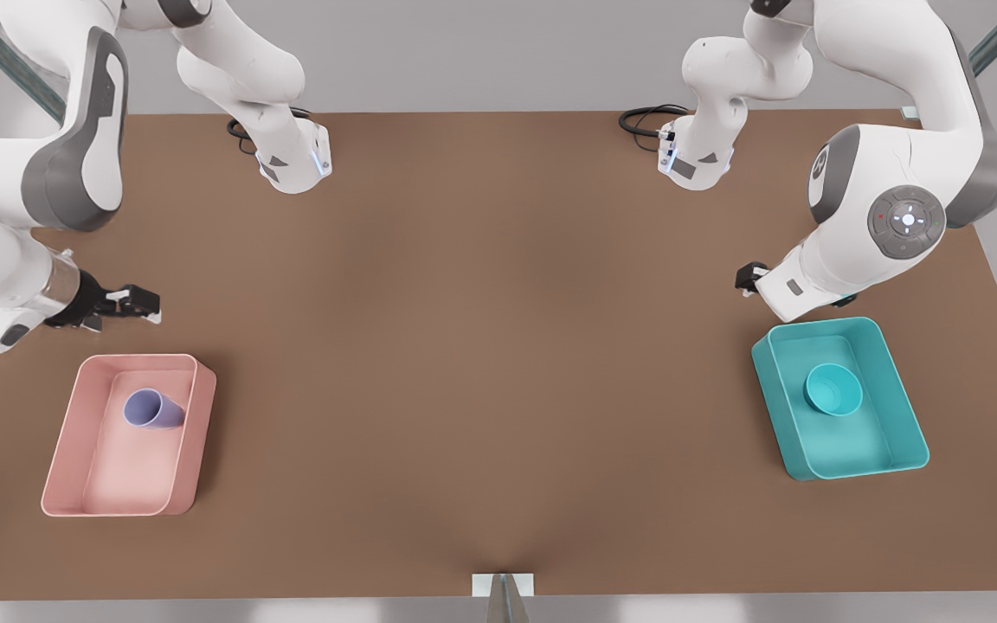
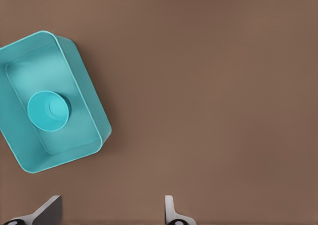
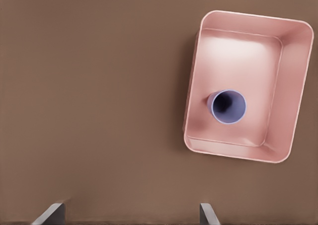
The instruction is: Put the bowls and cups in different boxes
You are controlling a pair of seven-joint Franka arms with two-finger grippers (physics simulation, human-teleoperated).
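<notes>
The lavender cup (image 1: pixel 152 408) (image 3: pixel 227 106) sits inside the pale pink box (image 1: pixel 74 407) (image 3: pixel 293 86) at the front view's left, its mouth facing up. The teal bowl (image 1: pixel 832 389) (image 2: pixel 48 110) rests mouth up in the teal box (image 1: pixel 897 389) (image 2: pixel 89 96) at the front view's right. My right gripper (image 1: pixel 145 303) (image 3: pixel 130 214) hovers behind the pink box, open and holding nothing. Behind the teal box, my left gripper (image 1: pixel 751 279) (image 2: pixel 109 212) is largely hidden by its own arm in the front view; its fingers stand wide apart and hold nothing.
Both arm bases (image 1: pixel 295 160) (image 1: pixel 696 160) stand at the far edge of the brown table (image 1: pixel 481 346), with black cables beside them. A small white bracket (image 1: pixel 503 585) sits at the near edge.
</notes>
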